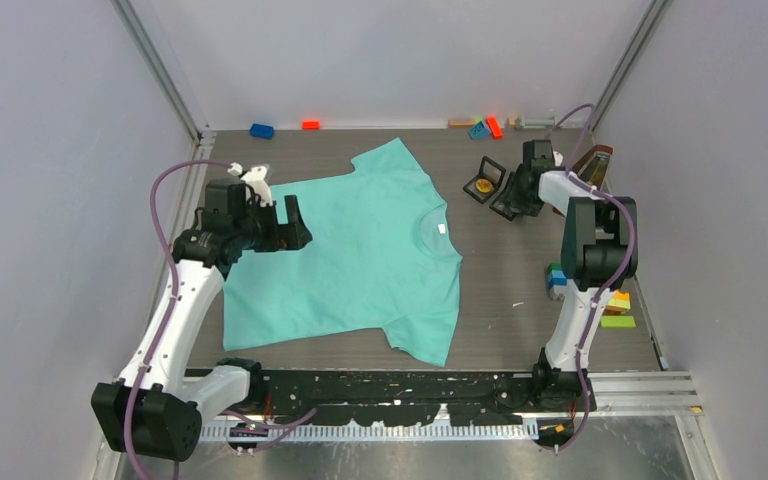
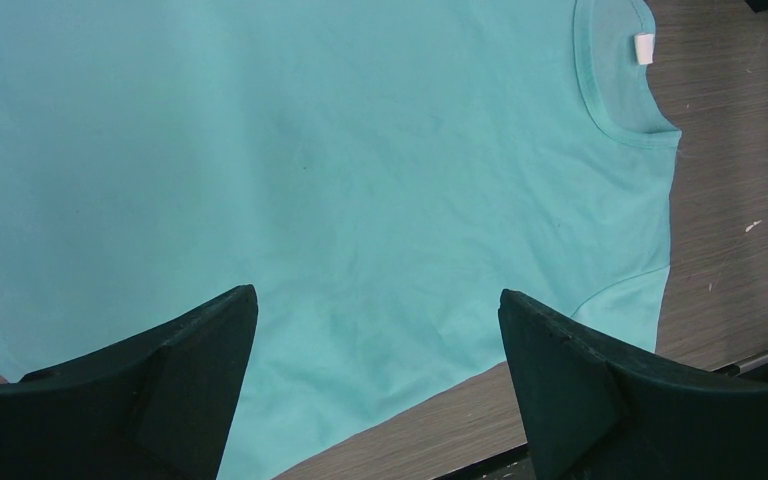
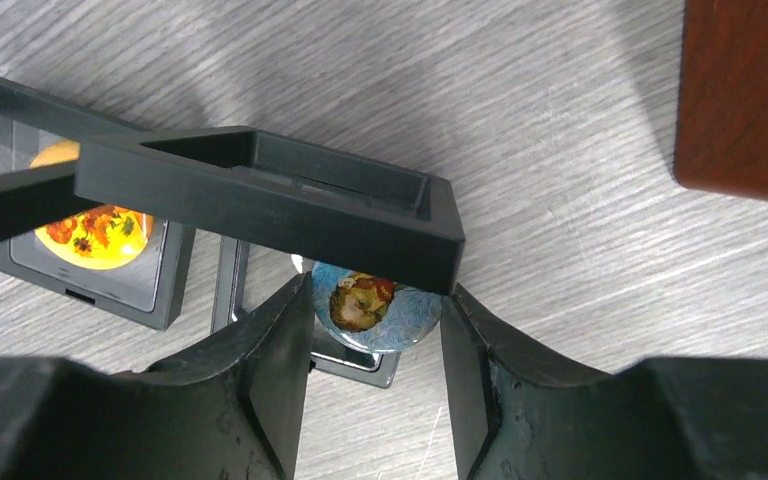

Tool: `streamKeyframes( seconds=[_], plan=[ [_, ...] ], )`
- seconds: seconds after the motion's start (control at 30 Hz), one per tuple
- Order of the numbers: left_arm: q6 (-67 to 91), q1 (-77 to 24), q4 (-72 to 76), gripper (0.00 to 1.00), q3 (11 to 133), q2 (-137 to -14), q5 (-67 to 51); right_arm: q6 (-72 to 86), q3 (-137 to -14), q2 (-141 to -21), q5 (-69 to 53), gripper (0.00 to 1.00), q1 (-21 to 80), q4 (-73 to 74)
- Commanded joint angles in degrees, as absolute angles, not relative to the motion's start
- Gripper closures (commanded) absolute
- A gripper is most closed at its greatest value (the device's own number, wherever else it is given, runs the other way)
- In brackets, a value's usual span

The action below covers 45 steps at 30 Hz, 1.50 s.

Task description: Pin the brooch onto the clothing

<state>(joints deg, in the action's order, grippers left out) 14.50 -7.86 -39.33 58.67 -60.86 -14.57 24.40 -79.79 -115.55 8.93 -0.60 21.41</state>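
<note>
Brooch (image 3: 372,302): round, blue, with a portrait. It is raised out of an open black case (image 3: 280,190) near the table's (image 1: 520,330) far right corner, and the case lid hides its upper edge. Right gripper (image 3: 377,312): jaws hold the brooch. Left gripper (image 2: 378,295): jaws wide apart, above the clothing (image 1: 360,260), a smooth turquoise T-shirt lying flat at the table's centre. Table is grey woodgrain; walls (image 1: 380,60) pale grey.

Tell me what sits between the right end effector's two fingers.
A round blue brooch, raised out of its open black case, fills the gap between the fingers, seen in the right wrist view.
</note>
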Motion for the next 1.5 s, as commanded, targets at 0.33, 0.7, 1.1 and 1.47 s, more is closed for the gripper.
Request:
streamKeyframes(
  seconds=[0.33, 0.7, 1.1, 1.47],
  plan=[
    [15.46, -8.00, -36.39, 0.10, 58.35, -60.19, -17.88, 25.25, -69.31, -96.67, 7.36, 0.66, 1.81, 20.53],
    [33.11, -18.75, -21.95, 0.11, 49.39, -61.16, -27.95, 26.56, -52.03, -72.81, 6.24, 0.68, 27.62, 16.55],
    [56.97, -28.85, 5.31, 0.13, 34.69, -62.22, -32.28, 27.32, -37.04, -61.14, 5.64, 0.68, 50.69, 3.61],
    [59.70, -33.31, 5.05, 0.31, 30.73, -61.47, -30.14, 27.21, -36.92, -61.96, 12.02, 0.69, 62.92, 0.61]
  ],
)
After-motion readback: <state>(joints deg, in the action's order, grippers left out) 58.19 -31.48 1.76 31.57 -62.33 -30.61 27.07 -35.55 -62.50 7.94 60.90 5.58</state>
